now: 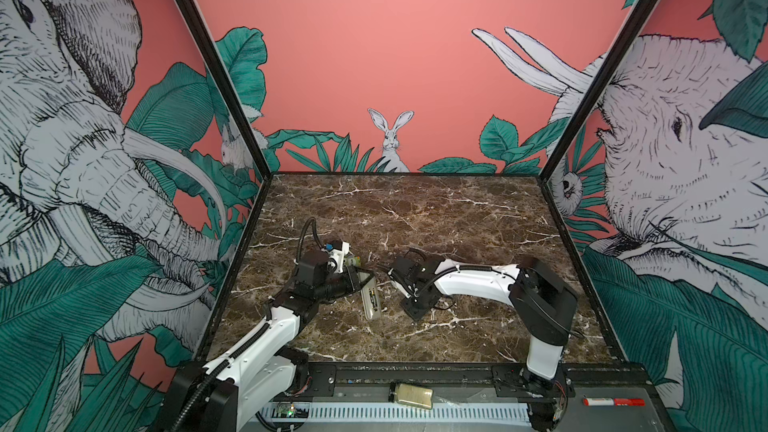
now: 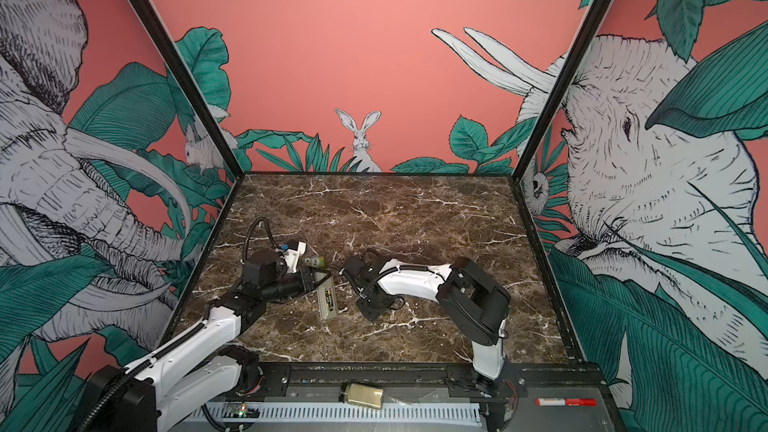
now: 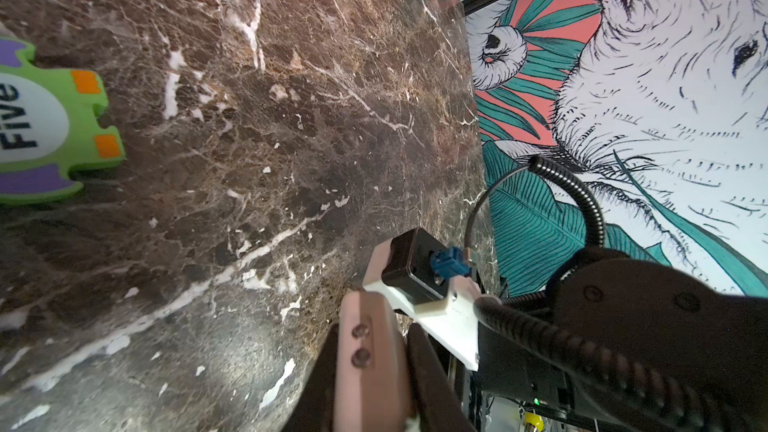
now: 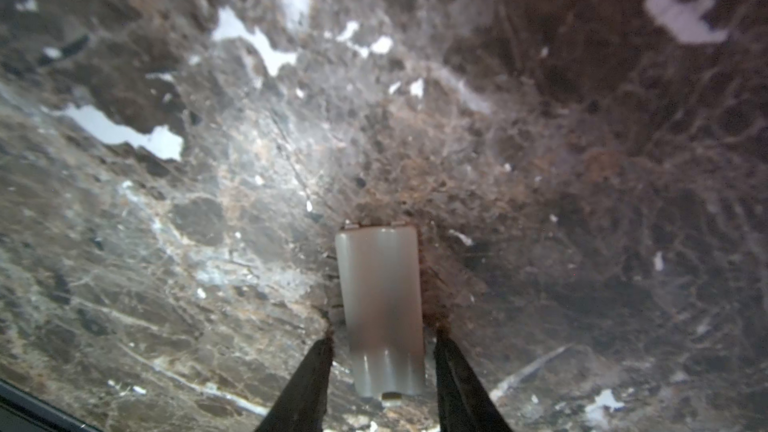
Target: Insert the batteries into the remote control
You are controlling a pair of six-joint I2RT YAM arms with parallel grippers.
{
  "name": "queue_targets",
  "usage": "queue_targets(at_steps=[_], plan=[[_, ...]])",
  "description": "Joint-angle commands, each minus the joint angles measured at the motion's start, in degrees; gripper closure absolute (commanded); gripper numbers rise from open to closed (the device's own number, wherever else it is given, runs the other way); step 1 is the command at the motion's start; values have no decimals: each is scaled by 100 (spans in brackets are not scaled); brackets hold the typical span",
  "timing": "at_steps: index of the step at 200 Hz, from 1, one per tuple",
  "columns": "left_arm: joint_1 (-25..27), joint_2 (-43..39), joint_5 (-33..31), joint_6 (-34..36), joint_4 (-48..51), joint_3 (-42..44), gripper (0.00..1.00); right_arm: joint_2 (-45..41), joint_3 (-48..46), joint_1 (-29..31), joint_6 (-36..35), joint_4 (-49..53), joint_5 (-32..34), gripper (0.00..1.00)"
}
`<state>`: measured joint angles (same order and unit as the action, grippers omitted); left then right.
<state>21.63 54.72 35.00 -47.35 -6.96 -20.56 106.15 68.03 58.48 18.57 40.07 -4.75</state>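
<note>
Remote control (image 1: 372,312) x1, batteries (image 1: 373,297) in recess, cover (image 4: 380,309) x1 btwn R tool (image 4: 383,331)

Robot lab booth: mural walls (image 1: 374,35), marble tabletop (image 1: 415,209).

Both top views high in front, sharing marble table (image 1: 415,209), wrist views close above it

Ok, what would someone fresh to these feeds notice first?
The jungle mural walls, with elephants and a rabbit, ring the marble table. At the table's middle the remote control is held up in the left pincer, batteries showing in its open recess. In the right wrist view a grey cover lies flat between the fingers of the right pincer.
</note>
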Motion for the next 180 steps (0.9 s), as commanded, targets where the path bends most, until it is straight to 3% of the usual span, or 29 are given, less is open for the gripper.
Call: queue_targets(at_steps=[1,77,104,180], plan=[[18,-95,-2,42,-43,-162,100,129,-98,-20,-73,63,-61,60],[15,-80,-11,42,-20,-186,100,135,-129,-16,-164,71,-51,76],[17,-77,-316,-110,-128,-133,100,84,-174,-16,-169,27,-65,82],[17,124,-492,-467,-1052,-54,100,-573,255,13,331,290,132,89]])
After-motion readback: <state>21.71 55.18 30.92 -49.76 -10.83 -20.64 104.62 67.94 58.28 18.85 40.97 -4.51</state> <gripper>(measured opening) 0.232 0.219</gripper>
